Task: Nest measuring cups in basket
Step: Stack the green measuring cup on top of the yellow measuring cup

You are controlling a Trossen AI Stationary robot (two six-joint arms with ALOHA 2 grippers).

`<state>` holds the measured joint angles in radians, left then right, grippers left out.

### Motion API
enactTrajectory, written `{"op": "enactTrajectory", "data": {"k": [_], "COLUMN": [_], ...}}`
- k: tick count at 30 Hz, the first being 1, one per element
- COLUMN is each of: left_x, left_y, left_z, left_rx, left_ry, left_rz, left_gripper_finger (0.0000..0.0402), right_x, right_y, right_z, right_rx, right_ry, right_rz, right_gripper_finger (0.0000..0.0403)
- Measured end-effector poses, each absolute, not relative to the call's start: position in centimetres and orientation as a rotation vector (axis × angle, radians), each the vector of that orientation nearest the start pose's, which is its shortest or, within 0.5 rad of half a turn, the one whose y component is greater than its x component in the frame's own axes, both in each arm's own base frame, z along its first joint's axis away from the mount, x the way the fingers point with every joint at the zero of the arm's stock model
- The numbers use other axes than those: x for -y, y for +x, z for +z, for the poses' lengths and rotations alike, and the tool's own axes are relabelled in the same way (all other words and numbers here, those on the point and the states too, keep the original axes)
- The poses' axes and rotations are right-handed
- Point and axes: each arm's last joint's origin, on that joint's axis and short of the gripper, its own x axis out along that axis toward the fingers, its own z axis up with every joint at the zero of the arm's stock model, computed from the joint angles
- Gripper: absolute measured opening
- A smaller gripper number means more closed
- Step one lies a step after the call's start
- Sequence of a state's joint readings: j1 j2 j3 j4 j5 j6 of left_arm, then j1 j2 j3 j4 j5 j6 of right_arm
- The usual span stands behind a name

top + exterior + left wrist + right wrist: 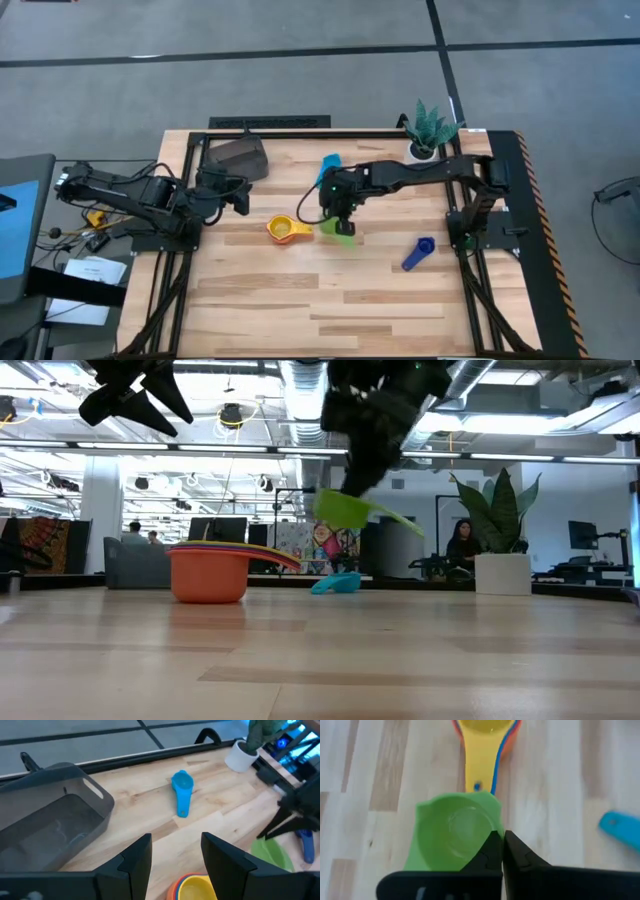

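I see a pale butcher-block table [330, 300] of glued wooden strips with a smooth matte grain, framed by black metal rails. The green cup [452, 837] is glossy moulded plastic, a round bowl with a squared-off flat rim; my right gripper [503, 851] is clenched on that rim, its two dark wedge-shaped fingers pressed together with the rim pinched between them. In the low view the green cup hangs tilted above the wood, clear of the surface, with the stacked cups [212, 568] just beside it: an orange bowl at the bottom, with yellow innermost and thin edges of other colours between, their flat handles fanning out toward the green one. From the right wrist camera the yellow handle [479, 762] points straight at the green cup's lip, nearly touching it. A light blue cup [182, 790] lies alone on the wood farther back, and a dark blue cup [418, 253] lies well apart near the right arm's base. The basket [55, 827] is a smooth grey rounded bin with a slot handle, at the table's back left corner. My left gripper [175, 857] hovers released, fingers spread, near the stack, between it and the basket. A white pot [424, 151] with a spiky plant stands at the back.
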<state>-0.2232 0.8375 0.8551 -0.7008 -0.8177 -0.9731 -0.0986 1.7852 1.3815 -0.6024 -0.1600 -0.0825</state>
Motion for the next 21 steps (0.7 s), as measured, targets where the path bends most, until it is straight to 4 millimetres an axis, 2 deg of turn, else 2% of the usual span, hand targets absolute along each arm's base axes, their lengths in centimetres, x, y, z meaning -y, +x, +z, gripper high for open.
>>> {"op": "enactTrajectory", "data": {"k": [5, 9, 21], "left_x": [1.3, 1.3, 0.8], "left_y": [15.4, 14.9, 13.4], "left_z": [31.0, 31.3, 32.2], "left_rx": [-0.262, -0.253, -0.169], "left_ry": [-0.581, -0.609, -0.634], "left_rz": [0.785, 0.761, 0.772], "left_gripper_finger": [0.016, 0.016, 0.016], "right_x": [3.4, 3.8, 5.4], "right_y": [38.8, 39.4, 40.0], "right_z": [26.5, 27.6, 28.9], "right_rx": [-0.871, -0.786, -0.669], "right_ry": [-0.042, -0.055, -0.108], "right_rz": [0.121, 0.104, 0.083], "right_gripper_finger": [0.0005, 0.0005, 0.0005]}}
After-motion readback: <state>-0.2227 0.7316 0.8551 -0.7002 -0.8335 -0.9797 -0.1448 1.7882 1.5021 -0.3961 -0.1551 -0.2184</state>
